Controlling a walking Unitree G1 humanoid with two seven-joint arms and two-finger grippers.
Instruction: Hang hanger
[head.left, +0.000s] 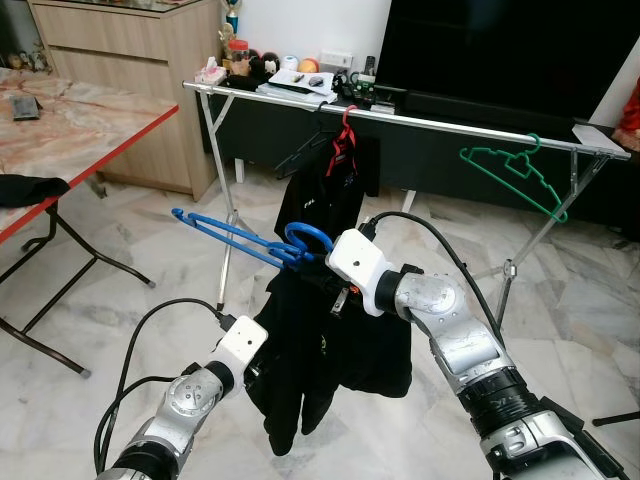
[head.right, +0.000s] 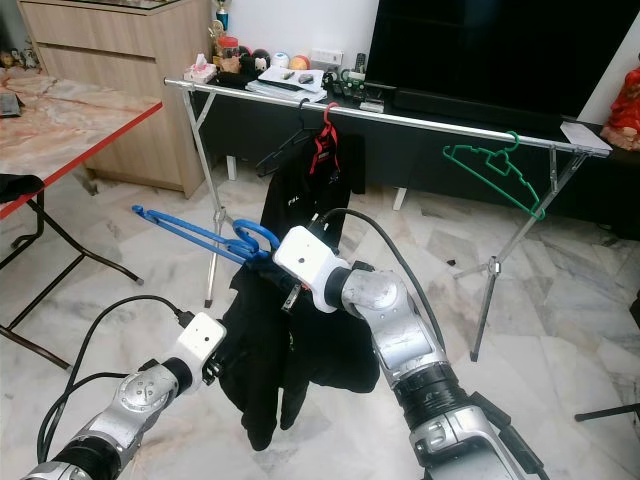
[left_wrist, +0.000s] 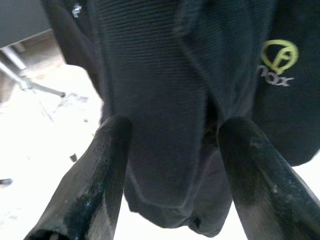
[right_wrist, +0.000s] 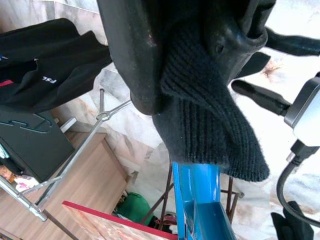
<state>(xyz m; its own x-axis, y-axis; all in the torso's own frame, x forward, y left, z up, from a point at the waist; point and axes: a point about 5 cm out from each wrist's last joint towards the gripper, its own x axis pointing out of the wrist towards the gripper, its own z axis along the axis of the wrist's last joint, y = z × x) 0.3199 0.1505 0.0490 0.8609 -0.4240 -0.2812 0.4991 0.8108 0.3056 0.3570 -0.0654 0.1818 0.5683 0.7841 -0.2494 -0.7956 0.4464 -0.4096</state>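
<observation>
Right pincer (right_wrist: 200, 65) clenched on the dark knit collar of a black garment (head.left: 345, 340), with the blue hanger (head.left: 245, 240) caught in the same grip; in the right wrist view both black fingers (right_wrist: 135, 55) press the knit, and the blue plastic runs out just beyond them. Hanger's hook loop sits just beside the white wrist housing, its long arm sticks out to the robot's left, tilted, well short of the rail. Garment hangs bunched below the right pincer, clear of the marble floor (head.left: 150, 250).

Left pincer (left_wrist: 170, 150) lower and to the left of the right one, released, fingers spread either side of a fold of the black garment; fabric lies between the two fingers (left_wrist: 95, 180), cannot tell if it touches them. A small yellow-green logo (left_wrist: 280, 57) shows on the cloth just past the left pincer.

Beyond both pincers: silver drying rack rail (head.left: 430, 122), horizontal. On it a second black garment on a red hanger (head.left: 345, 135), straight ahead of the right pincer, and an empty green hanger (head.left: 515, 170) well off to the right. Behind the rack a low dark worktop (head.left: 300, 90) with small clutter. Far left, a red-edged marble worktop (head.left: 90, 125).
</observation>
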